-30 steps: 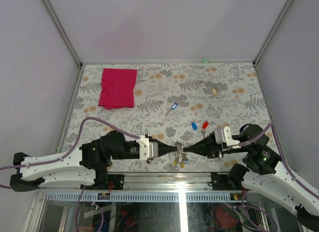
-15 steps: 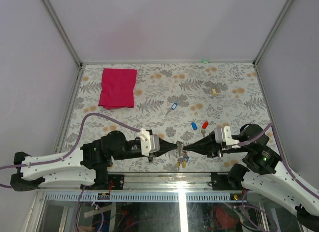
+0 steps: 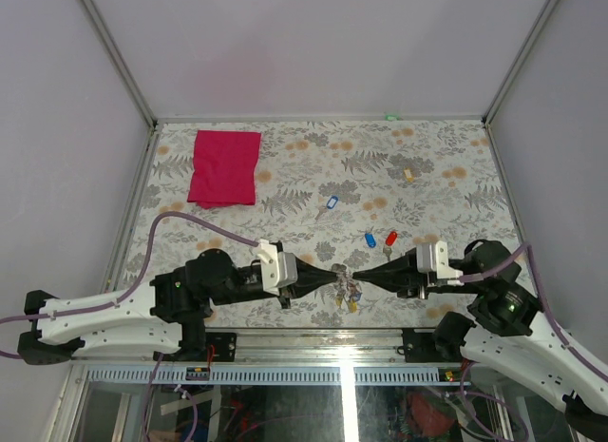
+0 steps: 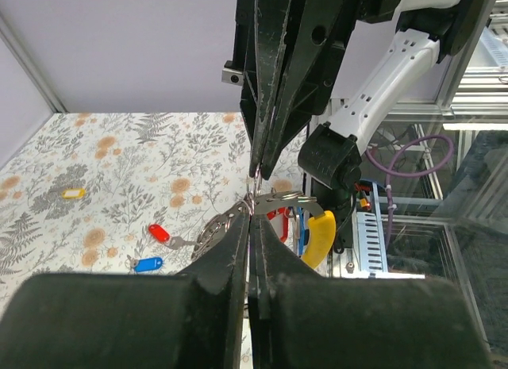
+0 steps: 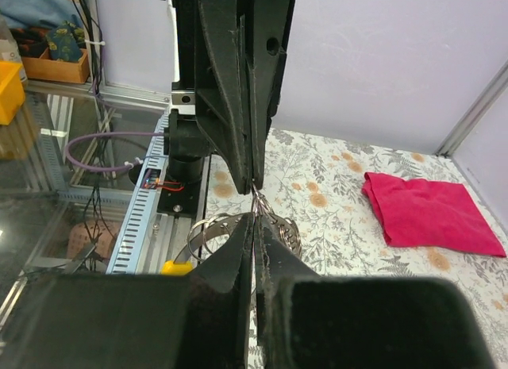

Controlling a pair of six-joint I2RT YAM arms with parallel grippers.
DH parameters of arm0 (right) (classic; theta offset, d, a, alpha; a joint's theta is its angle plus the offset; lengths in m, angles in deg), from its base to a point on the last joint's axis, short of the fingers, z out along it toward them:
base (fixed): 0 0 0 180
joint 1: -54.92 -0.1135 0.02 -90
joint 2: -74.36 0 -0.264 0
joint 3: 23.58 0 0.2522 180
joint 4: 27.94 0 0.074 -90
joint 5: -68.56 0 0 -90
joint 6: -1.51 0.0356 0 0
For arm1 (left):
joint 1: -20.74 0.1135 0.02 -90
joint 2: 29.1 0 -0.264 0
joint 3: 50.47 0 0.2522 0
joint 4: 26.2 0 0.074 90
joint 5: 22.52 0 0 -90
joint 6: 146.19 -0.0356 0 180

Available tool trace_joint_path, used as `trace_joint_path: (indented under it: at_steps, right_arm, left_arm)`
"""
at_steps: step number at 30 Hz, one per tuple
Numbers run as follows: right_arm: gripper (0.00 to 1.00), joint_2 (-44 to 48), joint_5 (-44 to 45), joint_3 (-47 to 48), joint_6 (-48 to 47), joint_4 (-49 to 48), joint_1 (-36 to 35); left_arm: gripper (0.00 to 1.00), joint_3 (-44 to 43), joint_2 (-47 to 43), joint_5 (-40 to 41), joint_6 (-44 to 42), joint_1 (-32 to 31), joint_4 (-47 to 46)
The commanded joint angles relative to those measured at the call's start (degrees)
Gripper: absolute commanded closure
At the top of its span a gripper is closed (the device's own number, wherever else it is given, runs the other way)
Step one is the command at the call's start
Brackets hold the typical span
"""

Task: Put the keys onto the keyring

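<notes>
My left gripper (image 3: 336, 273) and right gripper (image 3: 359, 273) meet tip to tip above the near edge, both shut on the keyring (image 3: 348, 277) held between them. In the left wrist view my left gripper (image 4: 252, 218) pinches the thin wire where the silver rings (image 4: 213, 230) hang. A yellow-tagged key (image 4: 321, 236) dangles from the ring beside red and blue tags. The right wrist view shows my right gripper (image 5: 254, 220) clamped on the same rings (image 5: 279, 224). Loose keys lie on the table: a blue one (image 3: 370, 240), a red one (image 3: 390, 238) and another blue one (image 3: 331, 202).
A red cloth (image 3: 224, 166) lies at the back left of the flowered table. A yellow-tagged key (image 3: 408, 174) rests at the back right. The metal rail (image 3: 313, 342) of the near edge runs just below the grippers.
Both grippers have lifted slightly away from the near edge with the keyring between them. The left wrist has rolled, and the hanging keys have swung.
</notes>
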Motion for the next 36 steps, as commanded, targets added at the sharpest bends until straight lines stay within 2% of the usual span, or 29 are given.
trace_joint_path:
  at_steps: [1,12,36]
  right_arm:
    - [1.0,1.15,1.85,2.14,0.15,-1.59,-0.36]
    - [1.0,-2.4,0.38,7.29,-1.71,8.6,-0.33]
    - [1.0,-12.41,-2.28,20.52,-3.68,29.95,-0.36]
  left_arm:
    - [1.0,0.06,-1.77,0.6,-0.91,0.26,-3.66]
    - [1.0,-4.84,1.01,-0.95,-5.11,0.27,3.95]
    - [1.0,-8.41,3.38,-0.18,-6.72,0.25,7.24]
